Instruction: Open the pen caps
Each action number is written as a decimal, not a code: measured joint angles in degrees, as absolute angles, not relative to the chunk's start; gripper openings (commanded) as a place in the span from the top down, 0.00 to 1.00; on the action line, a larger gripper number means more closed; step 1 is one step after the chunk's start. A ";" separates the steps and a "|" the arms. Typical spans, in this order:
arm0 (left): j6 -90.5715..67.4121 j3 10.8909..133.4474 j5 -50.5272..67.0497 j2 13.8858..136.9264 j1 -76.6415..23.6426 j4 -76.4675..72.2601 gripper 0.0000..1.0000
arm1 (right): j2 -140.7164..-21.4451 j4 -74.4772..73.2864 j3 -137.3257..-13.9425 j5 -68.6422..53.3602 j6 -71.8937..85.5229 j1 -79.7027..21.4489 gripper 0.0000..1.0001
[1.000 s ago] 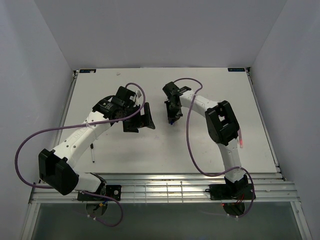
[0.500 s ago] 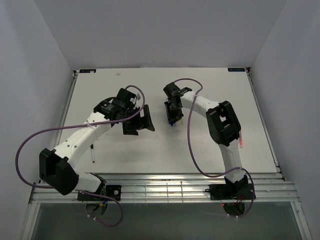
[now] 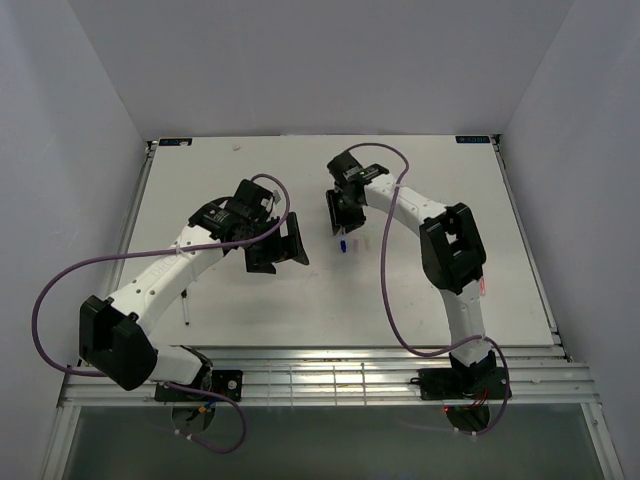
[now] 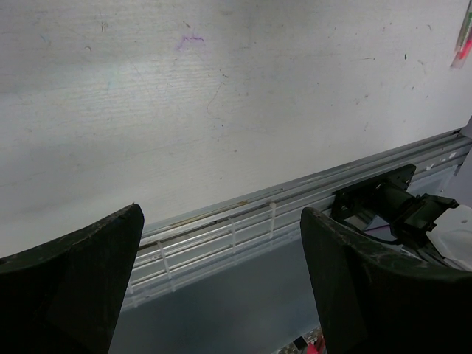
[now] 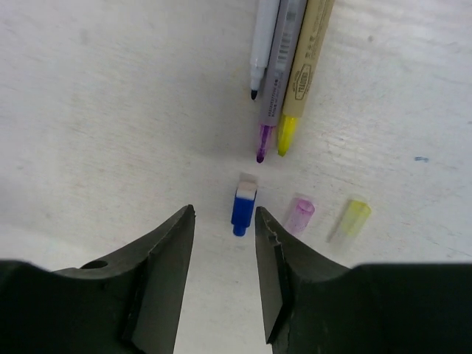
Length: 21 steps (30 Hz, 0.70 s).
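The right gripper (image 5: 223,213) is spreading its now-empty jaws and backing off the blue cap (image 5: 243,206), leaving this third removed cap beside the pink cap (image 5: 299,214).

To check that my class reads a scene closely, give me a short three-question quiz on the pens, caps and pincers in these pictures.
1. True or false: the three pens in the right wrist view all show bare tips.
2. The right pincer is: A shut on a pen; B open and empty; C out of view.
3. Which colour of cap lies between the blue cap and the yellow cap?
Key: 1 true; 2 B; 3 the pink cap.
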<state>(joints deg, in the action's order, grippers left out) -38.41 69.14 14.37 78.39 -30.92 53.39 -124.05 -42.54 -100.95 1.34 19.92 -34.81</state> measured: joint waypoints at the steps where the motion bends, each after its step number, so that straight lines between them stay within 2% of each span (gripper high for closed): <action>1: -38.41 69.06 14.26 78.39 -30.92 53.32 0.02 | -123.09 -42.92 -102.30 1.32 19.92 -34.52 0.54; 8: -38.17 69.06 12.40 78.46 -30.92 50.78 0.02 | -110.37 -44.99 -105.58 1.85 20.21 -27.70 0.48; 14: -37.91 65.23 12.88 78.52 -30.89 45.25 0.02 | -94.78 -44.53 -88.03 4.54 20.84 -12.67 0.44; 21: -37.50 56.80 15.09 78.39 -30.92 40.10 0.05 | -90.94 -47.13 -70.04 7.64 19.05 1.96 0.45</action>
<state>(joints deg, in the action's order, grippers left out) -37.50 56.80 15.09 78.39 -30.92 40.10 -90.94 -47.13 -70.04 7.64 19.05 1.96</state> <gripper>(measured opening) 0.960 0.552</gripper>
